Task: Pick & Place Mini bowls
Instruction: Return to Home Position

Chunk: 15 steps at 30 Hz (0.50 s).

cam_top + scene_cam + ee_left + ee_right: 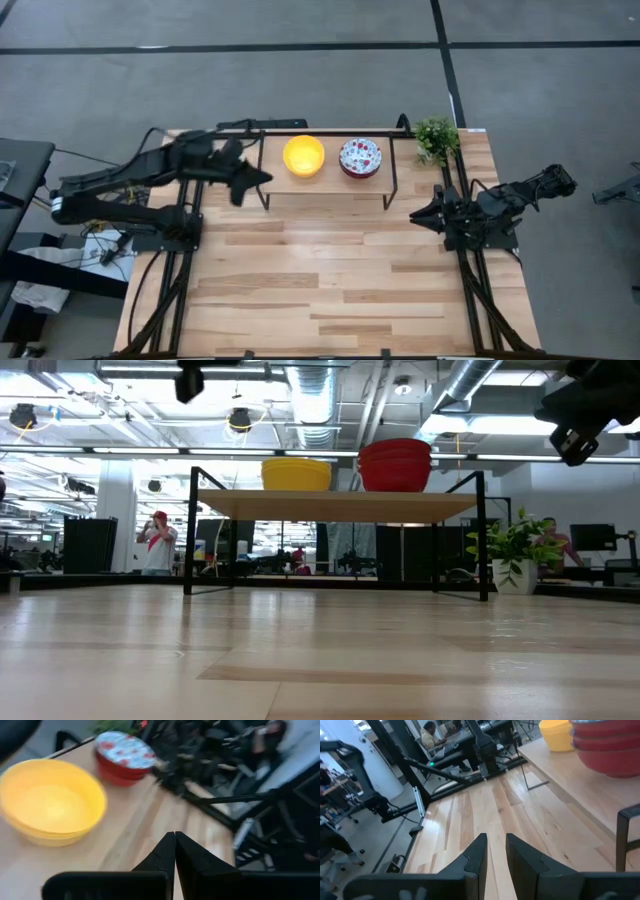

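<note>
At the worktop's (330,270) right edge, the jaws of the right arm (490,205) stand slightly apart, empty. The jaws of the left arm (200,165) are closed, empty, by the shelf's (330,185) left end. On the shelf sit the stacked yellow bowls (303,155), with the floral bowls (360,157) just beside them.

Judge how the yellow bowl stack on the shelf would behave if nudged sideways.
The yellow bowl stack looks rigid and nested, so it would probably slide as one on the smooth wooden shelf. Its low, wide shape suggests little tipping risk. Smooth rounded sides might slip.
</note>
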### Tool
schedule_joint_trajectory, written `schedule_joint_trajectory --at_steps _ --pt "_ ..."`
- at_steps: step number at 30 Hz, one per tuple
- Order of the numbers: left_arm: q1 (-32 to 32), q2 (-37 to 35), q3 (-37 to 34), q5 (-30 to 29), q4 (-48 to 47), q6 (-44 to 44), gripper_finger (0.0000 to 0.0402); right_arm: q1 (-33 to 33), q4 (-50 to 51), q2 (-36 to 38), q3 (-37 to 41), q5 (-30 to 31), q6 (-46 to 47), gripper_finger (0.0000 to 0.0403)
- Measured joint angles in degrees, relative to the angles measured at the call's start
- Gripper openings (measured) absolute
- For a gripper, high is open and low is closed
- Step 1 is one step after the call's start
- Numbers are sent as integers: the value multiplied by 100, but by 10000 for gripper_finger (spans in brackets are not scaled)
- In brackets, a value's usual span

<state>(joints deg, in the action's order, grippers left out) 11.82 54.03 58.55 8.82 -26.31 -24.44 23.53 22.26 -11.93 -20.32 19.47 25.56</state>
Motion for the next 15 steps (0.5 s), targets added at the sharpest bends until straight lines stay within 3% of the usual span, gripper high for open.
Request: schedule_joint_trajectory --at_steps 6,15 --pt "-546 -895 -646 8 89 -257 10 0 -108 -1 0 -3 -47 61" --pt "-1230 -1975 -1715 27 698 493 10 11 -286 44 -2 -23 -658 61"
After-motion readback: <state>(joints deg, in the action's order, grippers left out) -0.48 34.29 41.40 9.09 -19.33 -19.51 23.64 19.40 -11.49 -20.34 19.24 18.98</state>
